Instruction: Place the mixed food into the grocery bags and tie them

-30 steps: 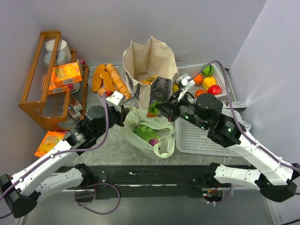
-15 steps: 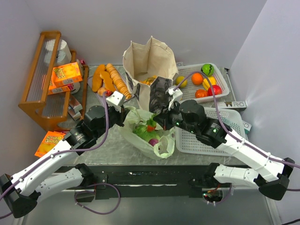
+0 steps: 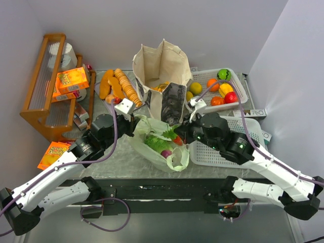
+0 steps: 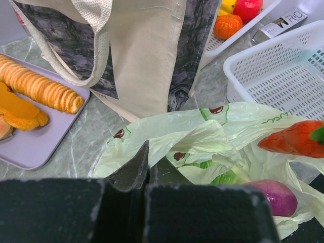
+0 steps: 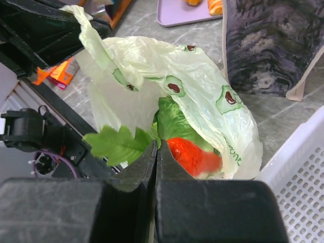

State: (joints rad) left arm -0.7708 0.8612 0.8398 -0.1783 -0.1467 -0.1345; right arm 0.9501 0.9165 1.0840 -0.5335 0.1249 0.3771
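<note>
The pale-green plastic bag [image 3: 174,158] lies open in front of the canvas tote [image 3: 162,71]. My left gripper [image 3: 132,121] is shut on the bag's rim [image 4: 152,139] and holds that side up. My right gripper [image 5: 157,149] is shut on the carrot's green leaves [image 5: 119,144]. The orange carrot [image 5: 195,154] hangs from it over the bag's mouth, also seen from above [image 3: 177,139] and in the left wrist view [image 4: 291,142]. Inside the bag lie the green cabbage [image 3: 156,143] and a purple round piece [image 4: 276,195].
A white basket [image 3: 242,93] with red, orange and yellow fruit stands at the back right, and a second mesh basket [image 3: 223,152] sits under my right arm. Left of the tote are a tray of bread loaves [image 3: 119,86], a wooden rack [image 3: 48,93] with orange boxes, and an orange packet [image 3: 53,152].
My right gripper has carried the carrot from beside the tote down and forward to the plastic bag's mouth. The left arm has held still with the bag's rim.
</note>
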